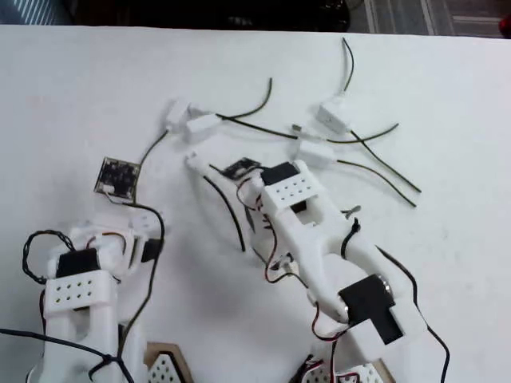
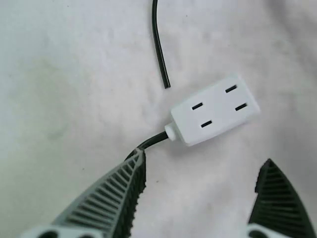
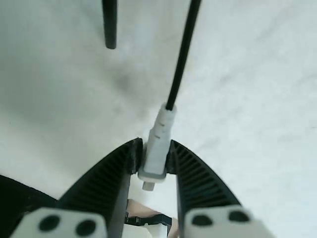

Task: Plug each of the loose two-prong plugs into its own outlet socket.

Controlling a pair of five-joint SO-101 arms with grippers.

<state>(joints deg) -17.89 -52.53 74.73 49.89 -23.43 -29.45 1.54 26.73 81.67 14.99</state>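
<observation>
A white outlet socket (image 2: pixel 213 110) with two pairs of slots lies face up on the white table, its black cord (image 2: pixel 151 142) running toward my left gripper (image 2: pixel 203 158). That gripper hangs open just short of the socket, one finger (image 2: pixel 126 186) beside the cord. My right gripper (image 3: pixel 154 146) is shut on a white two-prong plug (image 3: pixel 161 124), whose black cord (image 3: pixel 183 49) leads away over the table. In the high view the left gripper (image 1: pixel 142 219) sits at the lower left and the right gripper (image 1: pixel 243 171) near the middle.
More white plugs and sockets with black cords lie at the back: two joined pairs (image 1: pixel 190 120), two loose sockets and a plug (image 1: pixel 315 152). A loose plug (image 1: pixel 194 162) and cord (image 1: pixel 231 215) lie beside the right gripper. A small circuit board (image 1: pixel 118 177) sits left.
</observation>
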